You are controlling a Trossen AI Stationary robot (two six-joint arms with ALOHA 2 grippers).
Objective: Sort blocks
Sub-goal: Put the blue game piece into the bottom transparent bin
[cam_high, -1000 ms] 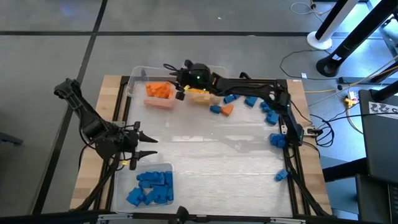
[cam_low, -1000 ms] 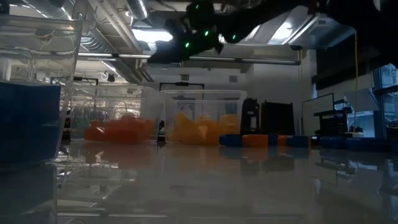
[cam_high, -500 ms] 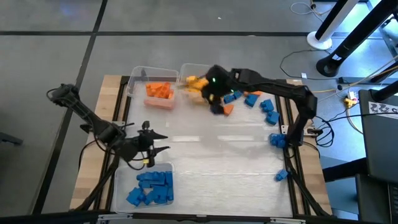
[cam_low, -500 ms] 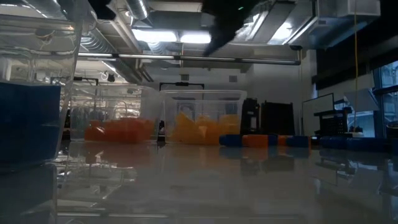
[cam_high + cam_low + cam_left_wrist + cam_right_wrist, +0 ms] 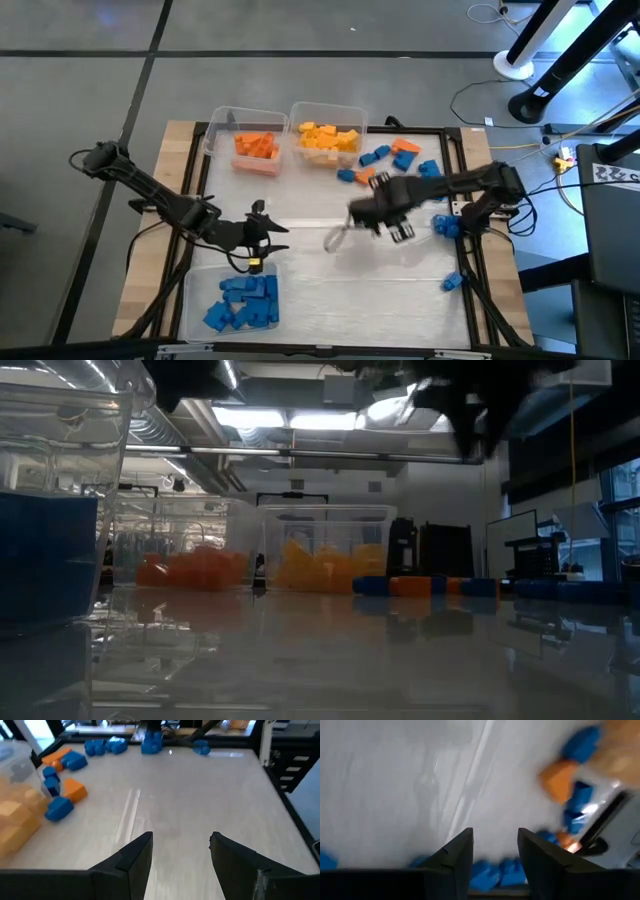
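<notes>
Blue and orange blocks (image 5: 398, 158) lie loose on the desk (image 5: 330, 262) beyond the right jaws (image 5: 398, 228), which hang open and empty, presumably seeking another; left jaws (image 5: 266, 228) likewise open, empty.

We see the table (image 5: 330, 265) topped with a smooth, glossy whitish sheet that mirrors the ceiling lights in the low view, edged by bare pale wood (image 5: 178, 160) and a matt black metal frame (image 5: 200, 165). At upper centre of the high view the bins (image 5: 222, 122) are clear, shiny plastic. The blocks (image 5: 258, 146) look like smooth, hard plastic. The fingers (image 5: 134, 855) at the bottom of the left wrist view are matt black.
</notes>
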